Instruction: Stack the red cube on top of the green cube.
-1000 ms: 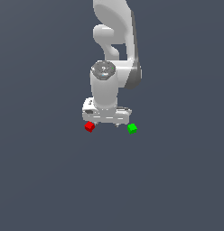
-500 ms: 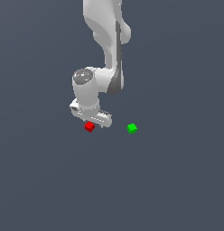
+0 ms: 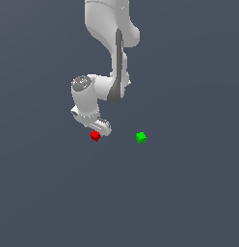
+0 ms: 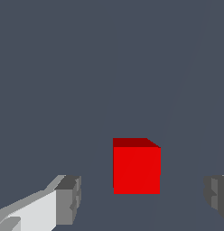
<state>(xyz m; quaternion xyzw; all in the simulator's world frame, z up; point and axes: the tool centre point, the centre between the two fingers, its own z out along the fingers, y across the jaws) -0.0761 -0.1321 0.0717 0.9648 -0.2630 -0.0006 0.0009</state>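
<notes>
The red cube [image 3: 95, 136] lies on the grey floor, just below my white gripper [image 3: 96, 129] in the exterior view. In the wrist view the red cube [image 4: 136, 166] sits between my two spread fingertips [image 4: 68, 198], touching neither. My gripper [image 4: 143, 198] is open and empty. The green cube [image 3: 140, 137] lies on the floor to the exterior view's right of the red cube, well apart from it. The green cube does not show in the wrist view.
The white arm [image 3: 112, 43] rises above the gripper toward the top of the exterior view. The floor [image 3: 189, 193] is plain dark grey.
My gripper has moved to the exterior view's left, from between the two cubes to right over the red cube, and has come lower. Neither cube has moved.
</notes>
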